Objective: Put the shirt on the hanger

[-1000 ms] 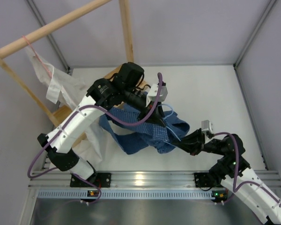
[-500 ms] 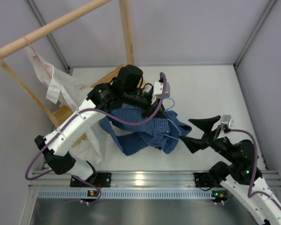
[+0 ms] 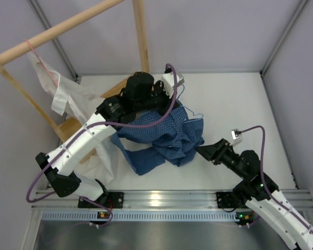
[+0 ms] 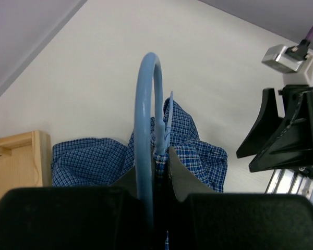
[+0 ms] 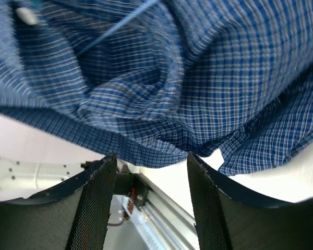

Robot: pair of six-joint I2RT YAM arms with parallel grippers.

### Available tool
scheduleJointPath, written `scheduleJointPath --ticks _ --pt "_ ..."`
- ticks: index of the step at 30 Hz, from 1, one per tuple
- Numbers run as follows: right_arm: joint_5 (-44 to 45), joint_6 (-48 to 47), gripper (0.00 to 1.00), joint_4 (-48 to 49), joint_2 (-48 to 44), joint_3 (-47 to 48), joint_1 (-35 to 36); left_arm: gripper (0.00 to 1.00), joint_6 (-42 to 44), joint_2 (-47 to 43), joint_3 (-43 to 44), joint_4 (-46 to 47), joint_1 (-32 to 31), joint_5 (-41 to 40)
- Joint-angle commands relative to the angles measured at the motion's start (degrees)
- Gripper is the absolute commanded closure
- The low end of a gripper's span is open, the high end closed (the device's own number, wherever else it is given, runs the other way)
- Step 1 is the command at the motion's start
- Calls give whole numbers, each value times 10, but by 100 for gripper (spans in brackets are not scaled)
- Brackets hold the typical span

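Midway, it seems: your left fingers (image 4: 157,155) are clamped tight on the hanger (image 4: 146,104) just below its hook, arm stretched out over the bench (image 3: 235,99). The shirt (image 3: 167,138) lies bunched over the wire, mid-bench. Your right fingers (image 5: 149,159) gape wide, empty, low at the hem. Next: pinch cloth, draw a shoulder over.

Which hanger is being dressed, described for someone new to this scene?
Find the blue checked shirt on the table. Poking out of it is the hanger, thin light-blue wire gripped by the left fingers; the other hanger is pinkish-red, on the wooden rail.
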Motion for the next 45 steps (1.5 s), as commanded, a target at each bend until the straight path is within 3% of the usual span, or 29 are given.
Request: scheduleJointPath --ticks 1,9,19,41,45 --pt "11 99 46 124 42 -1 2 100 -40 -38 -26 88 1 -34" --pt "37 171 53 254 113 -45 8 100 -66 -72 -95 147 1 -23" --pt "62 199 56 255 132 -67 27 100 -73 -69 -120 176 1 -25" --pt "110 220 65 386 249 -79 61 100 -87 -86 -153 203 1 -18" --pt "113 226 76 427 289 -76 61 100 -86 -91 -163 207 1 -22"
